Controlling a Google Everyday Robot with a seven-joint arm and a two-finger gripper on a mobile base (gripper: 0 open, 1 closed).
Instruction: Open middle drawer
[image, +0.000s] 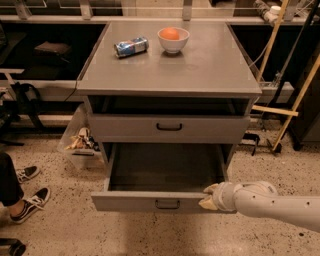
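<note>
The middle drawer (150, 201) is a wide shallow grey drawer with a small black loop handle (167, 204). It stands pulled far out of the grey cabinet (165, 75), and its inside looks bare. My gripper (210, 196) is at the right end of its front panel, touching the top edge near the corner. My white arm (280, 204) comes in from the lower right. The drawer (169, 127) above it is shut. Whatever lies under the open drawer is hidden.
A blue can (131, 46) lies on its side on the cabinet top, next to a white bowl (173, 40) holding an orange fruit. A clear bag of rubbish (80, 142) sits left of the cabinet. A person's shoes (27, 202) are at the lower left. Wooden poles (295, 107) lean at the right.
</note>
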